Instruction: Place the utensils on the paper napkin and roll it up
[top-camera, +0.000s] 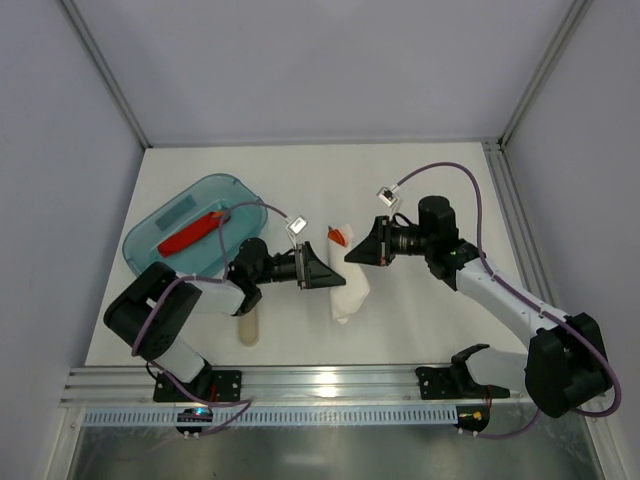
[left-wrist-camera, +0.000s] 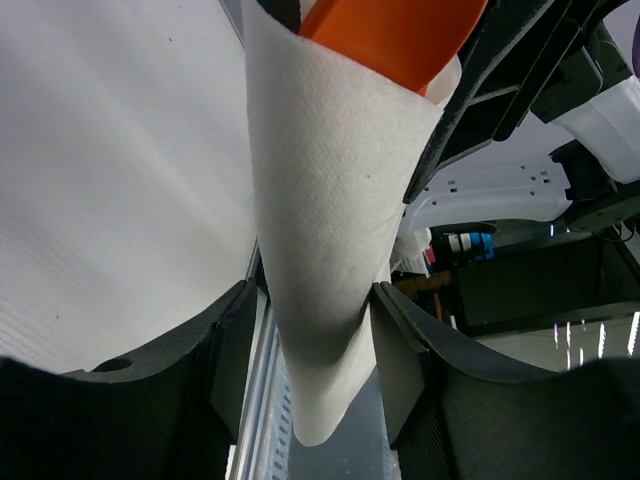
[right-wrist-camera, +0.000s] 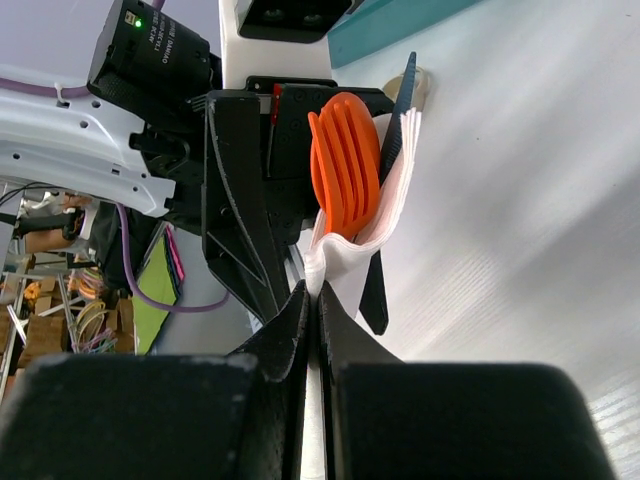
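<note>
The paper napkin (top-camera: 349, 288) is rolled round the utensils and stands tilted off the table between my two grippers. An orange fork (right-wrist-camera: 345, 165) and a dark blue utensil (right-wrist-camera: 397, 120) stick out of its top. My right gripper (right-wrist-camera: 316, 296) is shut on a fold of the napkin (right-wrist-camera: 398, 190) at the roll's upper end (top-camera: 352, 252). My left gripper (top-camera: 325, 272) has its fingers on both sides of the roll (left-wrist-camera: 330, 230), lower down. Another red-orange utensil (top-camera: 195, 233) lies in the teal tray (top-camera: 160, 215).
A pale wooden utensil (top-camera: 248, 326) lies on the table under my left forearm. The teal tray sits at the left behind that arm. The metal rail (top-camera: 320, 380) runs along the near edge.
</note>
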